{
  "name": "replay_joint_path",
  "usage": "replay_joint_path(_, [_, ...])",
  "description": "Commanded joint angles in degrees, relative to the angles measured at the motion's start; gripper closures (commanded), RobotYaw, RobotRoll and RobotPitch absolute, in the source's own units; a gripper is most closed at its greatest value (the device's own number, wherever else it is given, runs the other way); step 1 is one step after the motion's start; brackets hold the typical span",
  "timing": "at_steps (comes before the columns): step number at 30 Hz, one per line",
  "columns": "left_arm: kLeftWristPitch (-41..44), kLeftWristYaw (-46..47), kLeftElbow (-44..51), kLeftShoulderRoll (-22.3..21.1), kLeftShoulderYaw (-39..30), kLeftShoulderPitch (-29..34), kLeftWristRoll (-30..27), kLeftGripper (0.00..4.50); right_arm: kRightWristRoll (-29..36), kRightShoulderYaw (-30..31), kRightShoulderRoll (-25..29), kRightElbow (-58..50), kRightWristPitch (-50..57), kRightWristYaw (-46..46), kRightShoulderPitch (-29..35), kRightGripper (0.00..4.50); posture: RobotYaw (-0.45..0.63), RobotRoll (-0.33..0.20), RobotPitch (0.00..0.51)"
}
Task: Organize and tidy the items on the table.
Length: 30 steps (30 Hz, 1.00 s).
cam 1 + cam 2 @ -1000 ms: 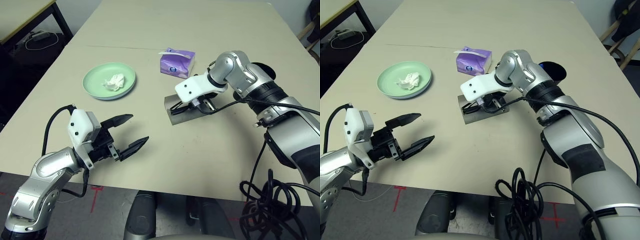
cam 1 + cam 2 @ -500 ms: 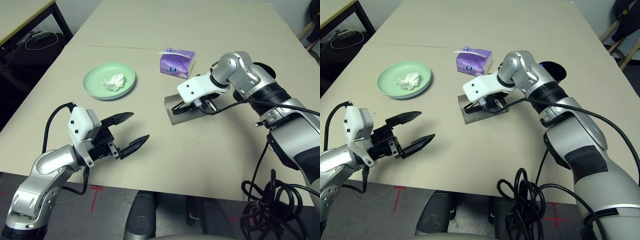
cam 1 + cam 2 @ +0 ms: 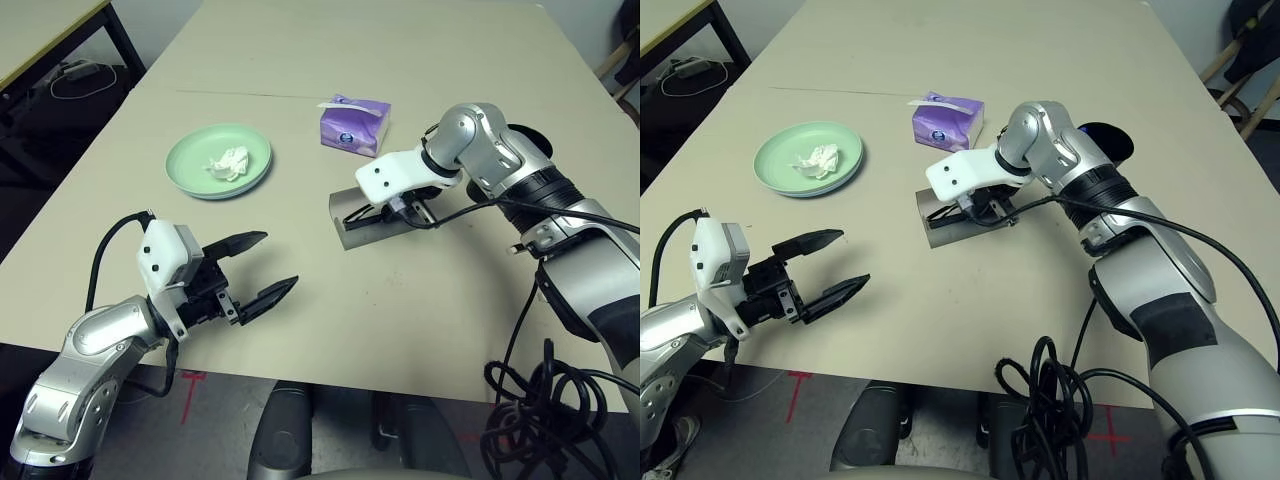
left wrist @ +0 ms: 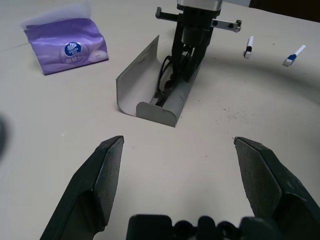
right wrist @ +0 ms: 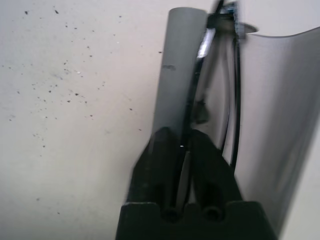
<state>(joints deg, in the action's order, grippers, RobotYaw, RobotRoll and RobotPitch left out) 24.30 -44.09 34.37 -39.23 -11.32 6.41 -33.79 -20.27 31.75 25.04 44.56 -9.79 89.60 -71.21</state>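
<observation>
right gripper (image 4: 176, 60): jaws nearly closed around black sunglasses (image 5: 200, 100), starting to release them in open grey glasses case (image 3: 372, 222).
left gripper (image 3: 258, 268): jaws wide, empty, parked over worktop (image 3: 420, 300).

Even soft light, right wrist view perhaps blurred

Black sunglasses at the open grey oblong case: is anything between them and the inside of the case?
Nothing visible. The black sunglasses already sit inside the open grey oblong glasses case, its lid tipped back. The right gripper reaches down into the case at them. It still grips them.
</observation>
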Motion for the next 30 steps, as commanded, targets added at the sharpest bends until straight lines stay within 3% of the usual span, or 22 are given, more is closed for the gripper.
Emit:
replay_joint_path(1, [1.02,0.3,2.44,-0.48,-0.79,1.63,-1.09,0.0,-0.1,0.1,-0.89,4.76,-1.8,0.06,-1.04,2.03,0.37,0.0,0.219])
replay_joint_path(6, [1.86,0.77,3.56,-0.71,-1.34,2.78,-1.77,0.0,-1.06,-0.29,-2.64,11.28,-4.44,-1.38,-4.08,0.21,0.38,0.0,0.231])
replay_joint_path(7, [1.94,0.82,3.67,-0.75,-1.4,2.91,-1.84,0.0,-1.2,-0.42,-2.9,12.16,-4.74,-1.74,-4.52,0.06,0.38,0.0,0.231])
replay_joint_path(30, [-0.62,-1.42,-2.48,0.24,2.52,-2.85,0.16,0.0,1.03,-4.39,-0.19,11.12,-5.39,0.96,-7.57,0.06,0.29,0.0,0.199])
